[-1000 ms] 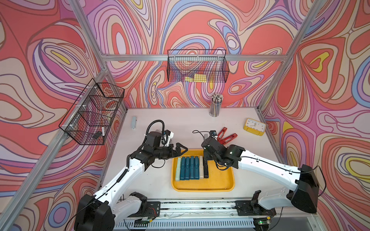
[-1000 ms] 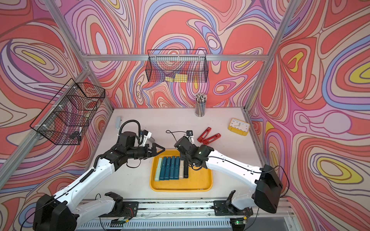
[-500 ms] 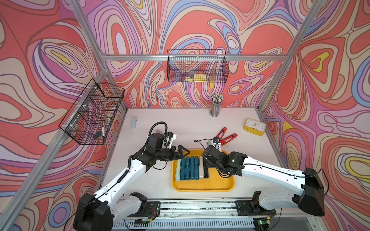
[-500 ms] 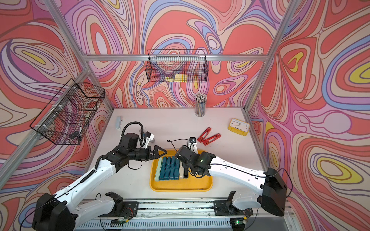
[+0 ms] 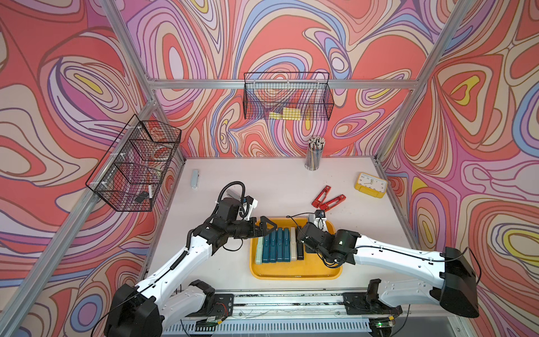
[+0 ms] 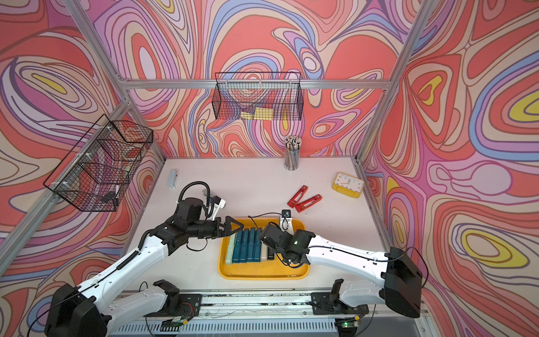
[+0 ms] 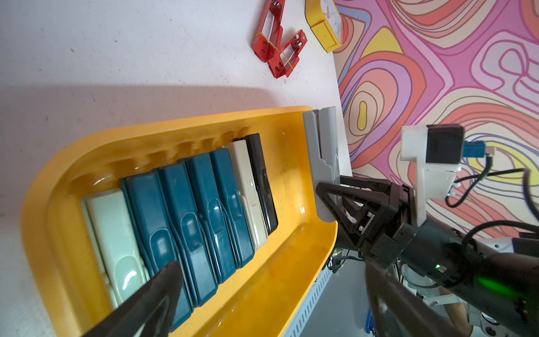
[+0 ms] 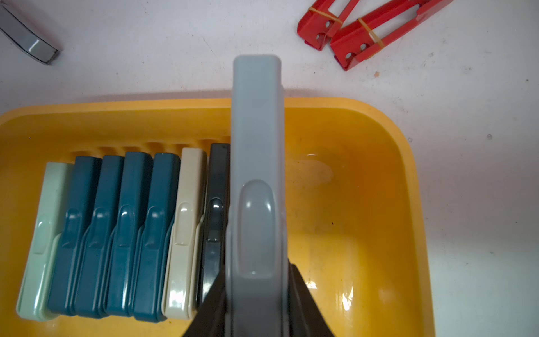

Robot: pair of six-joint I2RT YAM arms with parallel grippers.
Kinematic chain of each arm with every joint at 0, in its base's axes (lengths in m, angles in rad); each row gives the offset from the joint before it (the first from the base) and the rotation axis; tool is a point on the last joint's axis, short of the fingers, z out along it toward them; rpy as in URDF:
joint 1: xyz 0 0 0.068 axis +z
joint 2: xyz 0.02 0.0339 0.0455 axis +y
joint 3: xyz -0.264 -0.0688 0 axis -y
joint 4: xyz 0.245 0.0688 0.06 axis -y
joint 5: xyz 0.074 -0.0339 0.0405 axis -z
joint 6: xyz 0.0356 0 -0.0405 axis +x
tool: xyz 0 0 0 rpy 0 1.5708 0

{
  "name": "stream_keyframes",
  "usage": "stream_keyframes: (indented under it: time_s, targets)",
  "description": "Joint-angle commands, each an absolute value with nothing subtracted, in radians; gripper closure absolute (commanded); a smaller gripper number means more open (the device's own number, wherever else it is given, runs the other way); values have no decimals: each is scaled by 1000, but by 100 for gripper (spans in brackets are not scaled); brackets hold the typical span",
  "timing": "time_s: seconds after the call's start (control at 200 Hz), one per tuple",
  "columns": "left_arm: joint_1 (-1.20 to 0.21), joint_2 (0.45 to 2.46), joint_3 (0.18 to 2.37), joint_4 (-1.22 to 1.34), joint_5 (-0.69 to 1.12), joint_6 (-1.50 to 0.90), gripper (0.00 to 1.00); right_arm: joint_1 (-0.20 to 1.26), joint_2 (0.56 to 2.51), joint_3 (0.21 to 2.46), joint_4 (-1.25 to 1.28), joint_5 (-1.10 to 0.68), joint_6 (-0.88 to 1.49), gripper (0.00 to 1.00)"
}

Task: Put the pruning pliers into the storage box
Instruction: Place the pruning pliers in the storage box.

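The yellow storage box (image 5: 294,272) (image 6: 262,274) (image 7: 175,122) (image 8: 379,116) sits at the table's front middle. In it lies a row of pruning pliers (image 5: 277,245) (image 6: 248,245): one pale green (image 8: 43,233), several teal (image 8: 122,227), one beige (image 8: 186,221), one black (image 8: 215,204). My right gripper (image 5: 302,237) (image 6: 269,237) (image 8: 256,277) is shut on grey pliers (image 8: 256,175) (image 7: 323,163), held just above the box beside the black one. My left gripper (image 5: 267,226) (image 6: 233,226) (image 7: 271,267) hangs open and empty over the box's far left corner. Two red pliers (image 5: 328,200) (image 6: 303,198) lie on the table behind the box.
One more grey pliers (image 5: 194,178) lies at the back left. A yellow clock (image 5: 371,184) and a pencil cup (image 5: 313,156) stand at the back right. Wire baskets (image 5: 287,99) (image 5: 134,169) hang on the walls. A rail (image 5: 291,300) runs along the front edge.
My right gripper has carried the grey pliers from the box's far edge toward the front, down beside the black one. The left gripper has edged slightly toward the front.
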State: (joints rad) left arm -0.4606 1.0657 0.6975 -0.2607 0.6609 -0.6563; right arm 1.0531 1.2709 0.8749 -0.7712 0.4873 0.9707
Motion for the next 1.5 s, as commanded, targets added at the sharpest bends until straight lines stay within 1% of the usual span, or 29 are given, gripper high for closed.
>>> stream_keyframes:
  time_s: [0.0, 0.27, 0.626, 0.866, 1.492]
  targets:
    - [-472, 1038, 687, -256, 647, -661, 1, 1067, 1253, 862, -754, 503, 998, 86]
    - [-480, 1041, 674, -252, 647, -661, 1, 1089, 1262, 831, -740, 502, 1027, 86]
    - [-526, 1040, 629, -215, 626, -696, 1, 1103, 1264, 763, -701, 496, 1064, 86]
    - [-550, 1055, 617, -203, 609, -704, 1, 1103, 1303, 752, -667, 488, 1058, 86]
    - [-558, 1118, 623, -166, 605, -707, 1, 1103, 1409, 732, -555, 490, 1037, 85]
